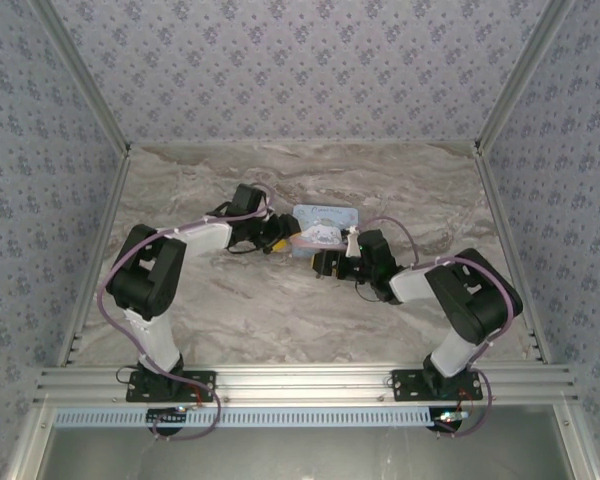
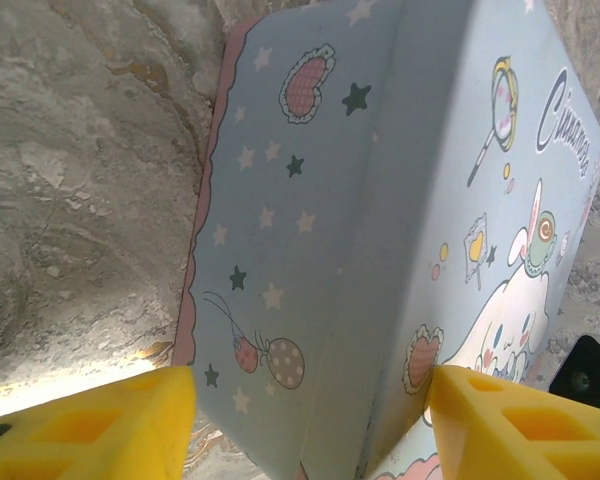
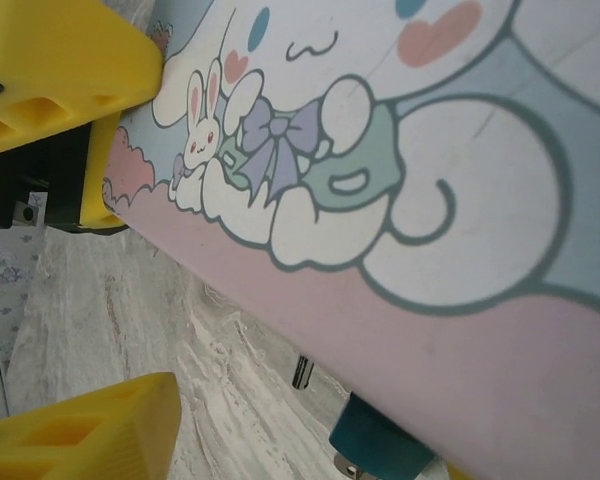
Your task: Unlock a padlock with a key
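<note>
Both arms reach to the middle of the bench (image 1: 280, 310), where the pale-blue cartoon tin box (image 1: 325, 222) lies, and the padlock hangs off that box, so the work has to happen at its rim. The left hand (image 1: 277, 241) comes at the box from the left. In its wrist view the yellow fingers (image 2: 110, 430) stand one on each side of a corner of the box, right against its printed faces. I take this as a bracing hold, so the box won't slide while the lock is handled, though I cannot tell whether the fingers press it or merely flank it. The right hand (image 1: 329, 263) sits at the near edge of the box with its fingers (image 3: 80, 430) spread wide and nothing held. One is up by the lid and the other is over bare bench. The padlock (image 3: 380, 445) shows as a teal body poking out from under the pink rim of the box, low in the right wrist view and off to the side of that hand's gap. A thin silvery sliver (image 3: 300, 372) under the rim nearby might be the key or part of the hasp. It is too small to say. The lock looks unopened, and the right hand would need to shift towards it.
</note>
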Controlling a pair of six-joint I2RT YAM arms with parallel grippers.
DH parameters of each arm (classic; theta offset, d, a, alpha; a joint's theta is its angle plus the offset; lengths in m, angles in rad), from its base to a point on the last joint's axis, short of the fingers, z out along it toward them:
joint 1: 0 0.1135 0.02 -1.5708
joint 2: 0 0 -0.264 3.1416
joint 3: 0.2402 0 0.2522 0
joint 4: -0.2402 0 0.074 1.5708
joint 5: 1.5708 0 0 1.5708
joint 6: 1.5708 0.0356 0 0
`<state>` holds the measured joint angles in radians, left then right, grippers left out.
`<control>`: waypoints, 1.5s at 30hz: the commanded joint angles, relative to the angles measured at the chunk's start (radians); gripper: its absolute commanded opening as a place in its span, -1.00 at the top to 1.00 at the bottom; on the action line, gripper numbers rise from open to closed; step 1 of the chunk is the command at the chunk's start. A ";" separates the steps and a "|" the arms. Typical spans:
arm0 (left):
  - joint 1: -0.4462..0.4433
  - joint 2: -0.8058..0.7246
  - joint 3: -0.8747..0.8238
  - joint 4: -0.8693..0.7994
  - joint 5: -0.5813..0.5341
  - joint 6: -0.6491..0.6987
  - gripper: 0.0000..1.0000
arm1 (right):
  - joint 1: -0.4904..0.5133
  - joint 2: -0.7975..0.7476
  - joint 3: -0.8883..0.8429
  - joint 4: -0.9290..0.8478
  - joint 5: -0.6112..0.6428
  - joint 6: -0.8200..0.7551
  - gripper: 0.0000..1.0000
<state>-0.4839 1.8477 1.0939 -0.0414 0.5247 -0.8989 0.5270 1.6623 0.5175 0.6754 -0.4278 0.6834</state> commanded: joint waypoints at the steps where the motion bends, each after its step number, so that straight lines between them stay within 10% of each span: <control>1: 0.001 0.010 -0.053 -0.037 -0.025 0.009 -0.23 | 0.000 0.024 0.013 0.106 -0.010 -0.002 -0.32; 18: 0.001 0.011 -0.077 -0.014 -0.033 -0.009 -0.21 | -0.037 0.066 -0.045 0.255 -0.066 0.025 -0.11; 45: 0.002 0.008 -0.077 -0.022 -0.035 -0.009 -0.20 | -0.046 0.117 -0.007 0.210 -0.083 0.024 0.86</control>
<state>-0.4774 1.8420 1.0519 0.0437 0.5278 -0.9100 0.4782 1.7615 0.4870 0.8902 -0.4938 0.6979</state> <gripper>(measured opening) 0.602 0.087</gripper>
